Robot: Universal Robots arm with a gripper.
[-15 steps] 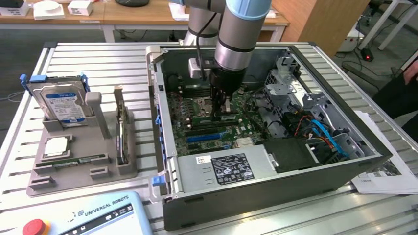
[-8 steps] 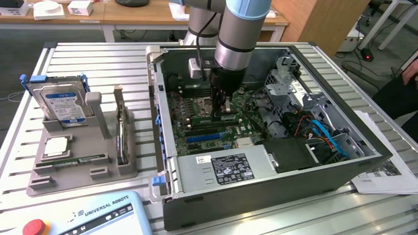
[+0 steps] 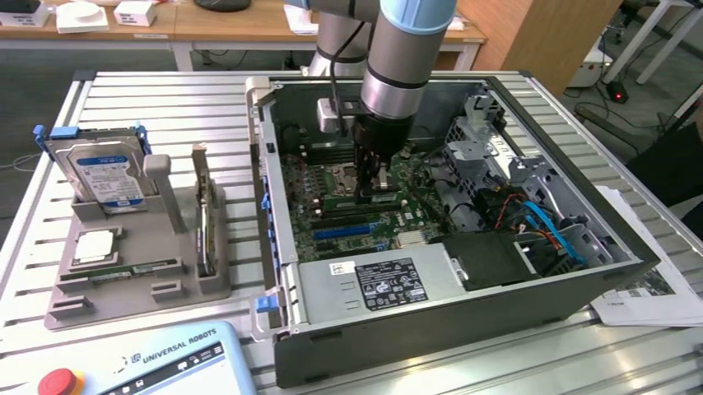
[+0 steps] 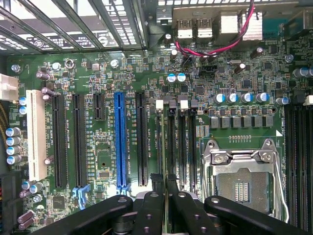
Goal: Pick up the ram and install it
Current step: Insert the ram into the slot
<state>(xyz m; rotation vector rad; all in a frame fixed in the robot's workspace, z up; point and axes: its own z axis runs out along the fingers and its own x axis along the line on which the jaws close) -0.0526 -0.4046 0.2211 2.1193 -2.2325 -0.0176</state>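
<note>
Logging 1 arm, gripper (image 3: 374, 191) lowered inside the open computer case (image 3: 462, 337) on the tabletop (image 3: 154, 107).
Gripper: closed, fingertips (image 4: 157, 177) pinching a thin stick seen edge-on, which I read as the ram (image 4: 160, 142).
Ram: upright over the motherboard (image 4: 98, 161), in line with the memory slot nearest the long card slots; seated or not, I cannot tell.
Processor socket (image 4: 242, 176): just beside those slots.
Tray (image 3: 121, 298), exterior view's left: 1 hard drive (image 3: 104, 177), 1 processor chip (image 3: 95, 247).

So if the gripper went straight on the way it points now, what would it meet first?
Most likely the memory slots on the motherboard, right under the shut gripper; how far off is unclear.
</note>
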